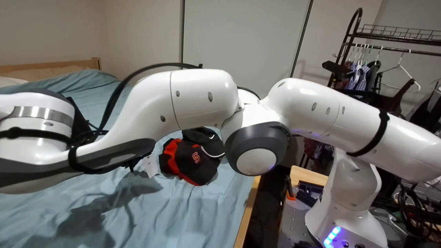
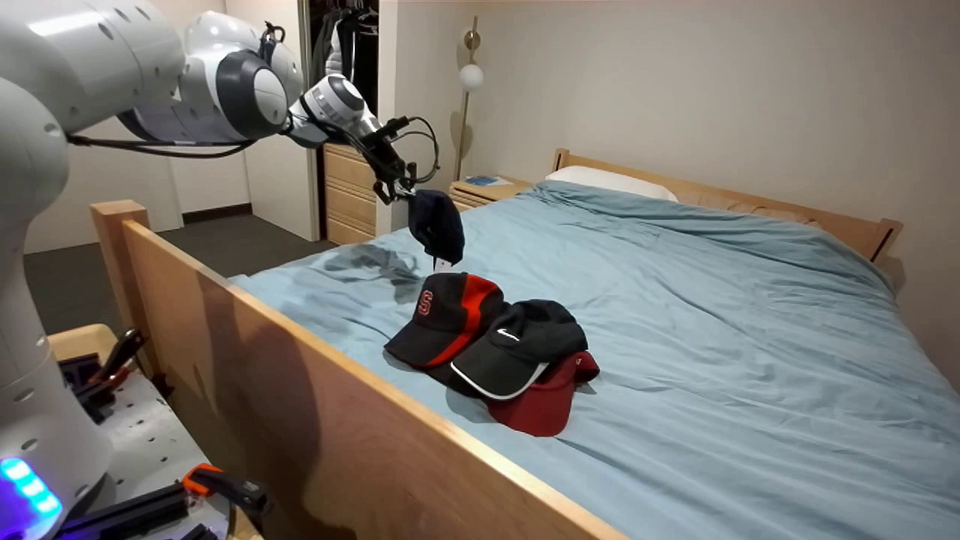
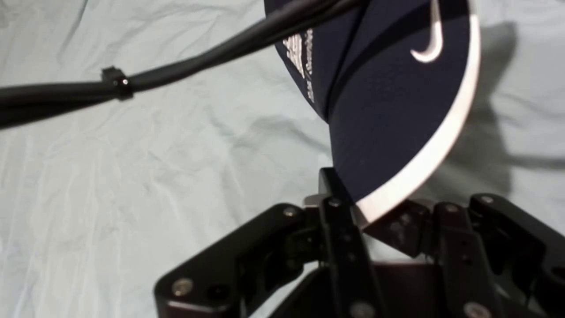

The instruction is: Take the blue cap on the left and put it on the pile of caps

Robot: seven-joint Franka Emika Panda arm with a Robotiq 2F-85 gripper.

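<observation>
The bed spreads wide below, wooden footboard along its end, and the pile of caps sits near that board. Over the bed, near the pile, hangs the blue cap, up in the air, and my gripper is pinching it: one corner caught between the fingers. I'd guess it weighs next to nothing, so lifting is easy; shape is the trouble. The crown looks soft, likely to fold and swing, though I doubt anything would break. The brim, or what I take for it, should be stiffer, and that's where I'm holding, right by the end of the white edging. Good spot, small bite: smooth-looking cloth could slip or pivot there if I hurry. A deeper hold, nearer the middle of the brim, would steady it better. Last, a little white tag dangles underneath, apparently from this cap, and I'd rather not let it snag on the way down.
</observation>
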